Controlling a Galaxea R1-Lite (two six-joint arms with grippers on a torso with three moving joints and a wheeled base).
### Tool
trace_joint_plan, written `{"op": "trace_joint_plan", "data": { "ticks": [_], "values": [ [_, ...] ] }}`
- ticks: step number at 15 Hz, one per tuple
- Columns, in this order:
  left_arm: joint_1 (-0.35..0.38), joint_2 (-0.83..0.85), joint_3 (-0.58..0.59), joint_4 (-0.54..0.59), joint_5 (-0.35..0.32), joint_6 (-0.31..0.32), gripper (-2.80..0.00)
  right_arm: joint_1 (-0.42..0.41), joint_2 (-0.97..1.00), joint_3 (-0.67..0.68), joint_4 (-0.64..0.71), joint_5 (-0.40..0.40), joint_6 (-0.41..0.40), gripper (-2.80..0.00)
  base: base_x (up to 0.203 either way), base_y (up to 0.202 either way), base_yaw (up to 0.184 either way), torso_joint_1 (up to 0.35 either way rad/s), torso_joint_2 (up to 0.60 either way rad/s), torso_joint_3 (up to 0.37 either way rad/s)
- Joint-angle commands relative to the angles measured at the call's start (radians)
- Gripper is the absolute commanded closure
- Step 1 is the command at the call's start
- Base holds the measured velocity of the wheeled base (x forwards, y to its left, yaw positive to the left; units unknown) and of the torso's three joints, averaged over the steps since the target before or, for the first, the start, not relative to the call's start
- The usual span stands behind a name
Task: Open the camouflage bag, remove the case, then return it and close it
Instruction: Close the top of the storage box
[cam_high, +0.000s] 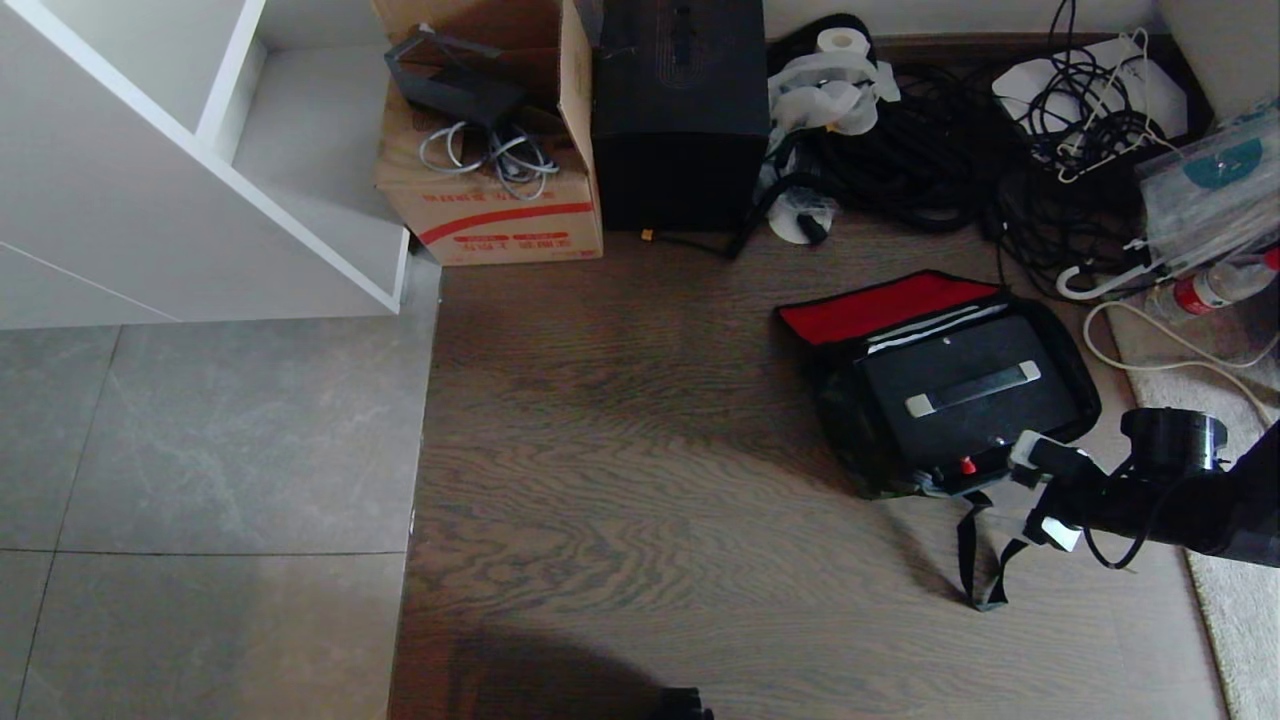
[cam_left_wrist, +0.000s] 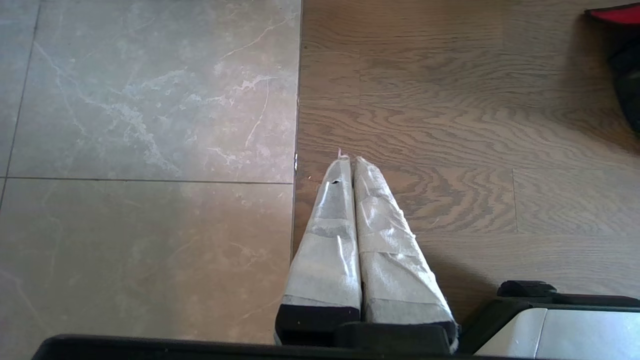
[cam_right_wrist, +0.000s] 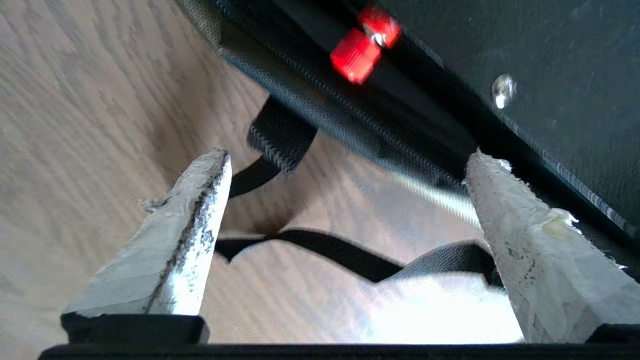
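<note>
Flat hard case (cam_high: 965, 395) in fabric bag (cam_high: 850, 425)

case (cam_high: 965, 400) inside open camouflage bag (cam_high: 850, 425) on floor; right tool (cam_high: 1035, 490) beside bag's near edge

Looks like a storage corner of an office or lab, gear dumped on the floor. Wood-look plank flooring (cam_high: 640, 480) meets grey stone tiles (cam_high: 200, 450). White shelving unit (cam_high: 150, 150), red-striped cardboard box (cam_high: 490, 200) with cables, black upright box (cam_high: 680, 110), heap of black cables (cam_high: 930, 150), tissue roll (cam_high: 842, 42), white hangers (cam_high: 1100, 280).
</note>
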Motion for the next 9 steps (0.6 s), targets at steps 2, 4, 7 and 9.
{"op": "trace_joint_plan", "data": {
  "ticks": [2,4,7,9],
  "values": [
    [0.000,-0.002,0.009,0.000,0.000,0.000,0.00,0.009,0.028,-0.034,-0.010,0.006,-0.015,-2.80,0.000,0.000,0.000,0.000,0.00,0.000],
    [0.000,-0.002,0.009,0.000,0.000,0.000,0.00,0.013,0.036,-0.048,-0.009,0.006,-0.016,-2.80,0.000,0.000,0.000,0.000,0.00,0.000],
    [0.000,-0.002,0.009,0.000,0.000,0.000,0.00,0.017,0.061,-0.059,-0.003,0.001,-0.029,-2.80,0.000,0.000,0.000,0.000,0.00,0.000],
    [0.000,-0.002,0.009,0.000,0.000,0.000,0.00,0.025,0.079,-0.073,0.005,0.000,-0.027,-2.80,0.000,0.000,0.000,0.000,0.00,0.000]
  ]
}}
